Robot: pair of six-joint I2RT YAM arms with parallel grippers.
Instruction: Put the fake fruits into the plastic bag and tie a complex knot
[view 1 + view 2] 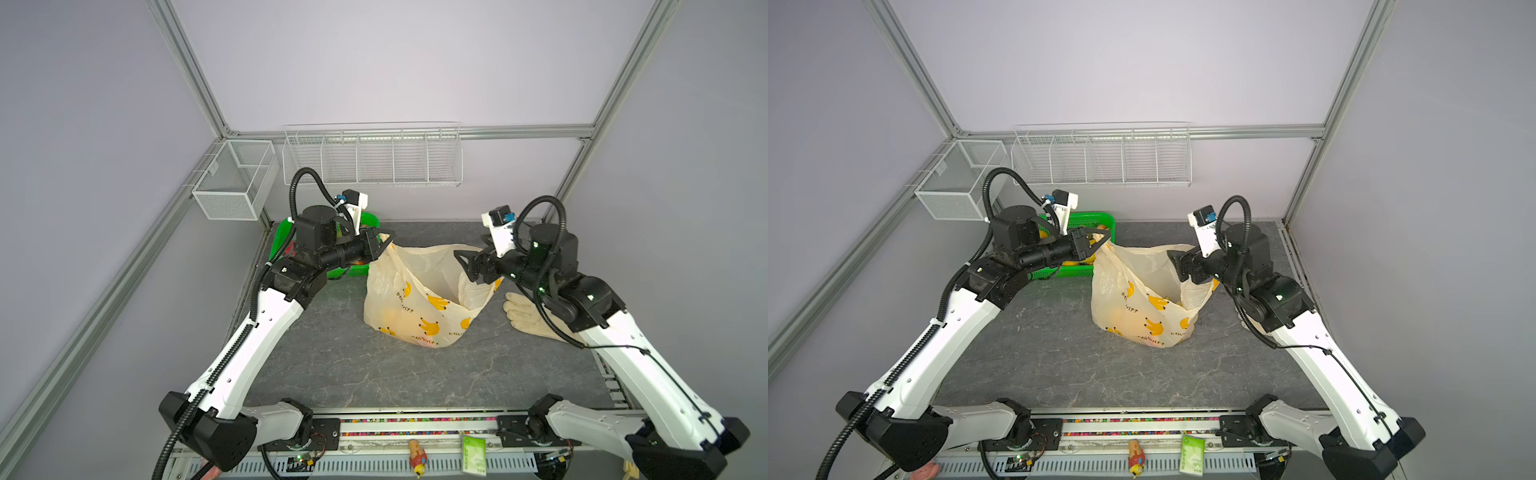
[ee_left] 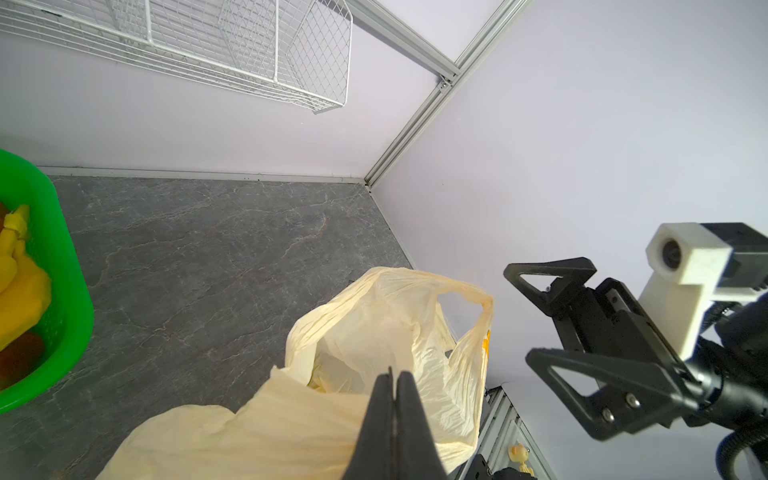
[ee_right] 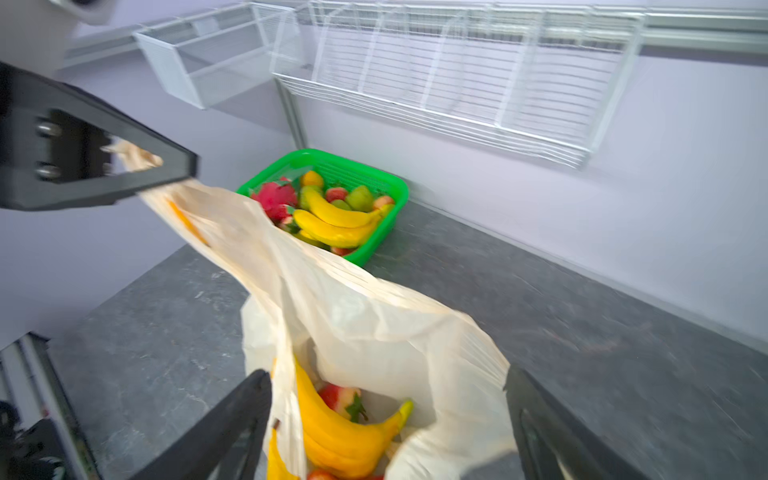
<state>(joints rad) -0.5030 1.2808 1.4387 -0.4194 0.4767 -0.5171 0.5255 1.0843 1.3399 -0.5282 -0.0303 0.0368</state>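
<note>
1. Two grippers of mine flanked the plastic bag (image 1: 419, 299), which stood on the grey table (image 1: 332, 365) a little right of centre in both top views, its mouth gaping upward.
2. My left gripper (image 1: 384, 243) was pinched fully shut on one cream handle (image 3: 232, 232) of the bag, at the bag's upper-left corner in a top view. The left wrist view showed my two fingers (image 2: 411, 415) pressed flat together on the film.
3. That handle ran stretched from my left gripper down to the bag's body, raised off the table.
4. My right gripper (image 1: 467, 268) stood spread wide at the bag's upper-right rim and had hold of nothing. In the right wrist view the bag's open mouth lay between my parted fingers (image 3: 253, 390).
5. The other handle (image 2: 478, 307) stood up as a free loop, near my right gripper but apart from it.
6. Some fake fruits were already inside the bag: a yellow banana bunch (image 3: 340, 436) and a red strawberry (image 3: 338, 395).
7. Several more lay in the green basket (image 1: 347, 272), left of centre in the top views and partly hidden by my left arm: bananas (image 3: 336, 218), a pink-red dragon fruit (image 3: 274, 197) and green pears (image 3: 359, 197).
8. A cream glove (image 1: 523, 316) lay flat on the table to the right of the bag, partly under my right arm.
</note>
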